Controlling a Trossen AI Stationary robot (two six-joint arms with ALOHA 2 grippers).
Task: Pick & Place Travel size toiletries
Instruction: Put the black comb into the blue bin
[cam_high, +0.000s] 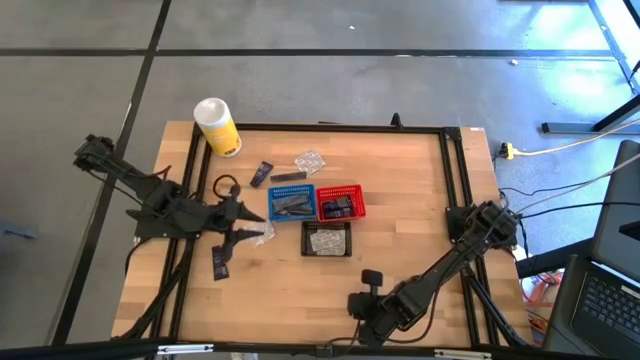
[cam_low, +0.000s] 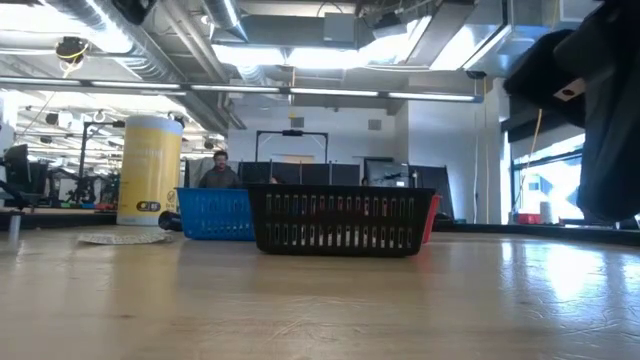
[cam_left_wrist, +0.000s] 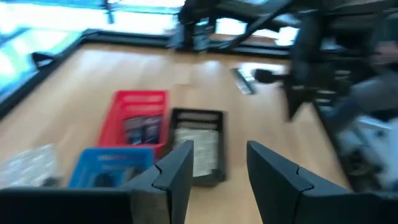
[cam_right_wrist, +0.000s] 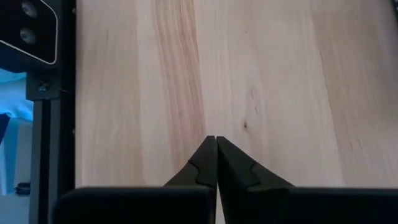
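Travel size toiletries lie around three small baskets at the table's middle. A navy sachet (cam_high: 262, 173), a grey tube (cam_high: 288, 177) and a clear packet (cam_high: 310, 160) lie at the far side, and another navy sachet (cam_high: 220, 262) lies left of centre. My left gripper (cam_left_wrist: 219, 146) stands open left of the blue basket (cam_high: 290, 203), with nothing between its fingers. A clear packet (cam_high: 260, 232) shows just by its tips (cam_high: 250, 228). My right gripper (cam_right_wrist: 216, 138) is shut over bare wood near the table's near edge (cam_high: 358, 303).
The blue basket holds grey tubes, the red basket (cam_high: 341, 203) holds navy pieces, and the black basket (cam_high: 327, 240) holds a clear packet. A white-and-yellow canister (cam_high: 217, 125) stands at the far left corner. A black ring (cam_high: 226, 185) and a small black piece (cam_high: 372, 277) are part of my left arm.
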